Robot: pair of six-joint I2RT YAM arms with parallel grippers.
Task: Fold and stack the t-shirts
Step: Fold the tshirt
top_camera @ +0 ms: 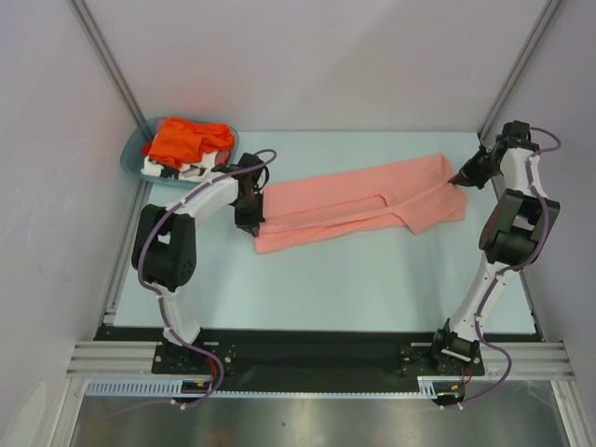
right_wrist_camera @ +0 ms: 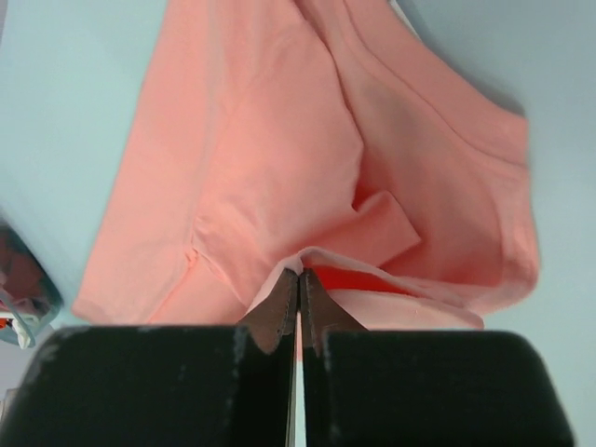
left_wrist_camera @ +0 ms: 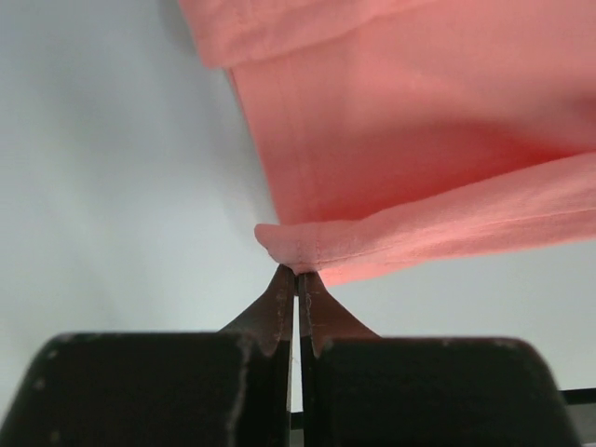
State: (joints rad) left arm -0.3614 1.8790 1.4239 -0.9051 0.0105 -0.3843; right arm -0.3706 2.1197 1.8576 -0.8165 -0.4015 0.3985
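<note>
A salmon-pink t-shirt (top_camera: 358, 203) is stretched across the pale table between my two arms, partly lifted and folded lengthwise. My left gripper (top_camera: 250, 222) is shut on its left end; in the left wrist view the fingertips (left_wrist_camera: 279, 293) pinch a hem of the pink cloth (left_wrist_camera: 410, 168). My right gripper (top_camera: 461, 179) is shut on the right end, its tips (right_wrist_camera: 279, 298) clamping a fold of the same shirt (right_wrist_camera: 261, 149). An orange t-shirt (top_camera: 186, 140) and a white one with black print (top_camera: 172, 169) lie in the basket.
The teal plastic basket (top_camera: 135, 160) sits at the back left corner of the table (top_camera: 326, 289). Grey walls and metal frame posts close in the sides and back. A black rail (top_camera: 307, 349) with both arm bases runs along the near edge.
</note>
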